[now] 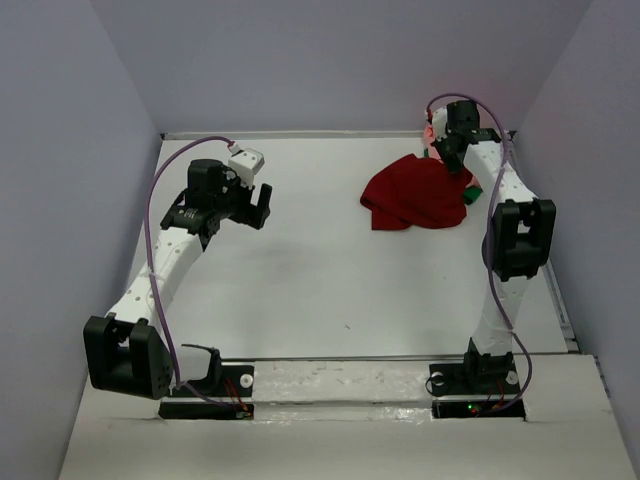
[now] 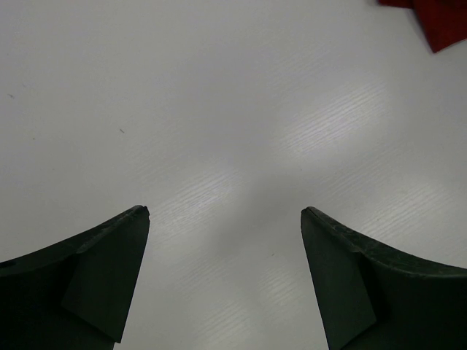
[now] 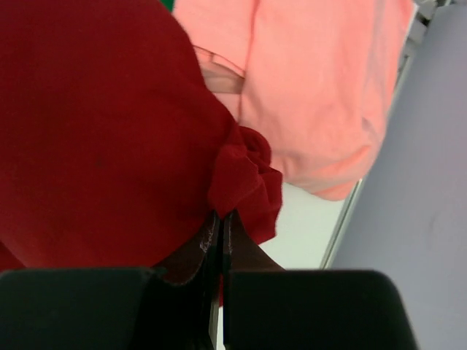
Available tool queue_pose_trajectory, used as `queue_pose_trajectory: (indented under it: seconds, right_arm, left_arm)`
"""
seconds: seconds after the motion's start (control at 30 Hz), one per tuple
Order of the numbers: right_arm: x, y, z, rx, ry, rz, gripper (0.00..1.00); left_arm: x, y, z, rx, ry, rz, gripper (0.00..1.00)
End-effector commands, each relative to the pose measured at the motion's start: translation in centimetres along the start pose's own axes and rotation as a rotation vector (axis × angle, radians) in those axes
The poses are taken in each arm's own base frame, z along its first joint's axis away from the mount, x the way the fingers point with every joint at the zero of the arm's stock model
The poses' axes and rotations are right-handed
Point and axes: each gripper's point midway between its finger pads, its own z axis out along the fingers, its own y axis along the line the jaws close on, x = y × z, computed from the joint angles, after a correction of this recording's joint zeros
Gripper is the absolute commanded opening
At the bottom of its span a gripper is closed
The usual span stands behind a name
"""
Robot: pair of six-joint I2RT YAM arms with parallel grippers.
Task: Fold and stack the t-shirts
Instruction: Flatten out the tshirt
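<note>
**A:** Entry one, walls. What do we list?

**B:** We list three plain panels in pale lavender-grey: left wall [image 1: 60, 200], back wall [image 1: 330, 60] and right wall [image 1: 600, 150]. They close in the space on three sides.

**A:** Entry two, furniture?

**B:** We enter one counter [image 1: 330, 290], white and matt, with a fine linear grain seen close up. A raised white strip [image 1: 340, 378] runs along its near edge. A thin grey trim [image 1: 566, 320] runs along its right edge, just beside the wall.

**A:** Entry three, light?

**B:** We note soft, even light. There is a pale sheen [image 2: 328, 124] on the counter, and the shadows are faint.
</note>
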Motion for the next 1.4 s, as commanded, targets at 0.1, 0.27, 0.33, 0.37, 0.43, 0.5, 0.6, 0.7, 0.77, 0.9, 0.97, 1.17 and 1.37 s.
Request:
queue_pose_trajectory:
  seconds: [0.1, 0.27, 0.33, 0.37, 0.43, 0.5, 0.6, 0.7, 0.77, 0.9, 0.97, 1.17, 1.37]
  right_arm:
    - [-2.7, -0.3, -0.7, 0.001, -0.081, 0.037, 0.07]
    - [-3.7, -0.9, -1.3, 0.009, -0.093, 0.054, 1.00]
    - [-4.8, -0.9, -2.7, -0.017, -0.141, 0.081, 1.00]
    - [-5.5, -1.0, -3.3, -0.027, -0.166, 0.093, 1.00]
    - [-6.8, -0.4, -5.2, -0.095, -0.224, 0.115, 1.00]
    - [-8.2, 0.8, -7.1, -0.197, -0.282, 0.137, 1.00]
    - [-8.1, 1.6, -8.8, -0.252, -0.292, 0.157, 1.00]
    - [-7.6, 2.1, -9.7, -0.281, -0.291, 0.159, 1.00]
    - [-6.5, 2.7, -9.7, -0.295, -0.267, 0.157, 1.00]
    - [-4.9, 3.5, -9.6, -0.310, -0.233, 0.148, 1.00]
    - [-4.1, 4.0, -9.3, -0.321, -0.219, 0.147, 1.00]
    - [-3.0, 4.7, -9.1, -0.331, -0.202, 0.149, 1.00]
    - [-2.5, 4.0, -8.6, -0.277, -0.182, 0.164, 1.00]
  left_arm:
    - [-2.0, -1.0, -0.6, 0.039, -0.061, 0.020, 0.95]
    - [-1.3, -3.8, 1.2, 0.105, -0.015, 0.062, 0.95]
    - [-1.9, -4.3, 1.9, 0.117, -0.005, 0.066, 0.95]
    - [-2.1, -4.5, 2.2, 0.128, -0.001, 0.064, 0.95]
    - [-3.1, -5.5, 3.4, 0.150, 0.015, 0.072, 0.95]
    - [-4.6, -7.7, 4.2, 0.187, 0.014, 0.115, 0.93]
    - [-5.4, -10.7, 6.9, 0.264, 0.059, 0.140, 0.84]
    - [-6.7, -12.6, 9.6, 0.307, 0.042, 0.160, 0.83]
    - [-6.5, -14.4, 11.5, 0.355, 0.063, 0.150, 0.83]
    - [-8.1, -17.0, 13.9, 0.450, 0.052, 0.102, 0.80]
    - [-7.1, -18.4, 15.2, 0.510, 0.087, 0.074, 0.78]
    - [-5.2, -22.3, 17.4, 0.625, 0.139, 0.060, 0.78]
    - [-4.2, -25.0, 18.9, 0.709, 0.171, 0.016, 0.74]
